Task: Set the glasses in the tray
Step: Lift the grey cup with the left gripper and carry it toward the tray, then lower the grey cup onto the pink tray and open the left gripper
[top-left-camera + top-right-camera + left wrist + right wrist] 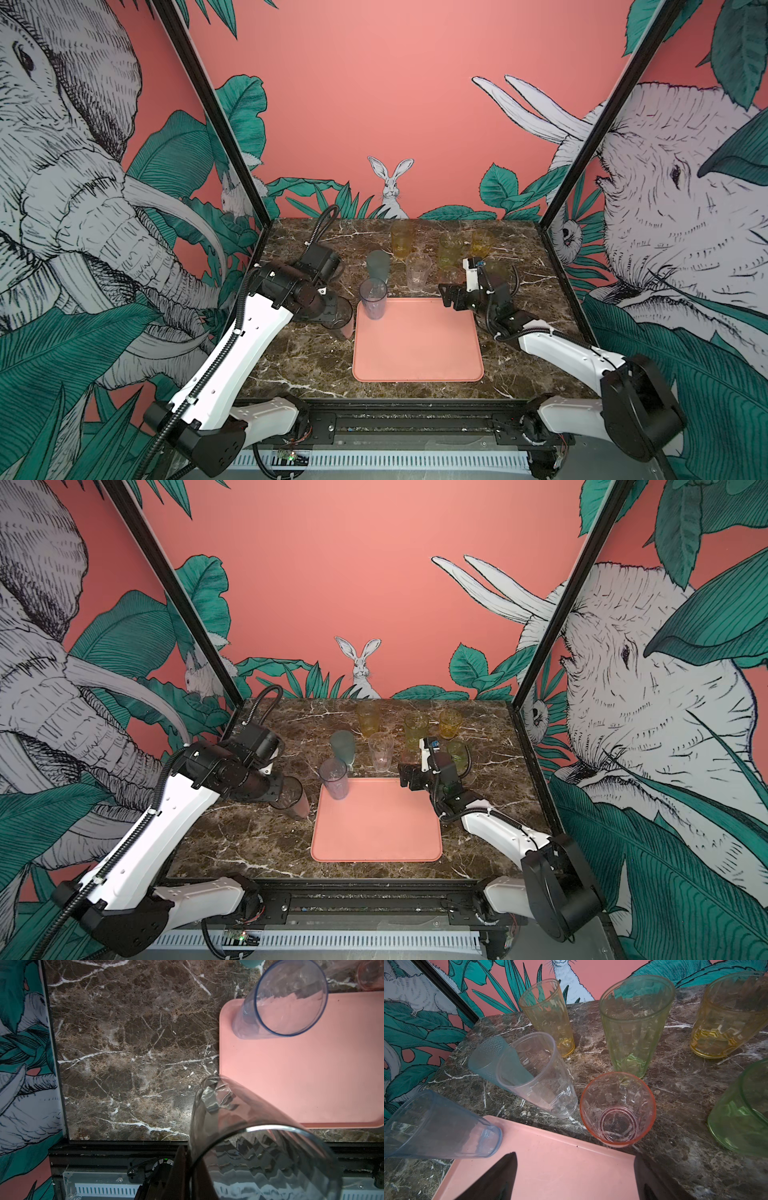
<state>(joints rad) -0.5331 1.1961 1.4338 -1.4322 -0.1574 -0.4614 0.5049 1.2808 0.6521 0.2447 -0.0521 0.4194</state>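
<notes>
— Glass in the left gripper (189,1172): which one is it?
— The smoky grey glass (259,1147). The jaws are pinching its wall at the rim, one finger inside and one outside.
— Where is it?
— Just beside the left edge of the tray (415,353), over the table (307,365), and it leans. Its bottom hangs clear of the table.
— So what is a good way to put it in?
— I think it should go up over the low rim first, then sideways, slowly. The bluish glass (373,299) stands in the far left corner of the tray. So come down nearer the front and do not touch it. Make the glass stand straight before the jaws let go, or it may tip.
— And the right gripper (446,295)?
— Its jaws are spread wide with nothing in them. It is by the far right corner of the tray, facing the pink glass (617,1108) on the table. It should wait there so the two arms do not bump.
</notes>
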